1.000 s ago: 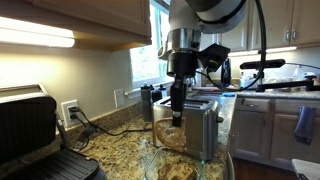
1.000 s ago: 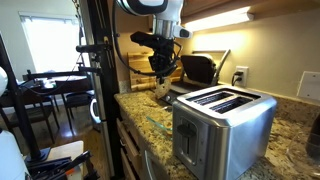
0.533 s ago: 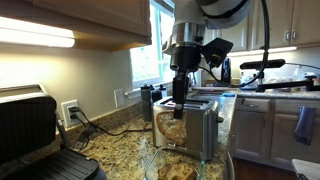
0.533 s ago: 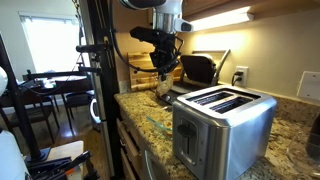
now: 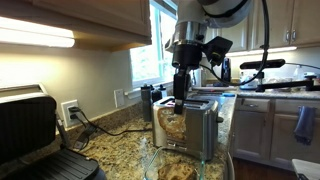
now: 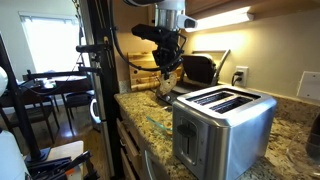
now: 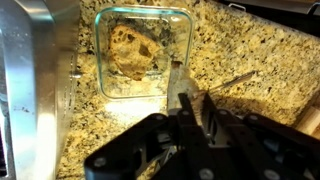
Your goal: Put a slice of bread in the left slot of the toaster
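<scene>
Bread (image 5: 173, 127) hangs from fingers (image 5: 180, 98) in an exterior view, unclear at wrist.

Glass dish (image 7: 172, 28): clear, square, rounded corners, standing on table.
Table (image 7: 235, 50): speckled granite.
Grill press (image 5: 30, 130): black, hinged, lid raised.
Wall outlet (image 5: 70, 110): white, cord plugged in.
Towel (image 5: 305, 122): blue, hanging.

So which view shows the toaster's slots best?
An exterior view: the toaster sits close, with both top slots open to the camera. In an exterior view, the toaster shows its side and a little of its top, partly behind the slice of bread in the gripper. The wrist view catches just its steel wall.
</scene>
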You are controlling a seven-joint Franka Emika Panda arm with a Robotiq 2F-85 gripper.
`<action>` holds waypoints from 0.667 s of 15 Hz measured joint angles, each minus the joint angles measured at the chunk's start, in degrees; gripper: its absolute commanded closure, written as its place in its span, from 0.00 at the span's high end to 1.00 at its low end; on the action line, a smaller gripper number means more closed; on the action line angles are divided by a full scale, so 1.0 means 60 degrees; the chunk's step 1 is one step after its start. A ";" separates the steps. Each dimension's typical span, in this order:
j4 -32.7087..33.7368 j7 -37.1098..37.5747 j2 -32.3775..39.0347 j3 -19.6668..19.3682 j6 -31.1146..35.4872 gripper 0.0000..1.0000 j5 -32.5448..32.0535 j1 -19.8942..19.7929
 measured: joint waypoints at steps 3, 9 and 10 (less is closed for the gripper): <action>0.0000 0.0000 -0.0007 -0.0063 0.0143 0.06 -0.0003 -0.0016; 0.0000 0.0000 -0.0252 -0.0217 0.0262 0.06 -0.0003 -0.0028; 0.0000 0.0000 -0.0319 -0.0240 0.0263 0.06 -0.0003 -0.0029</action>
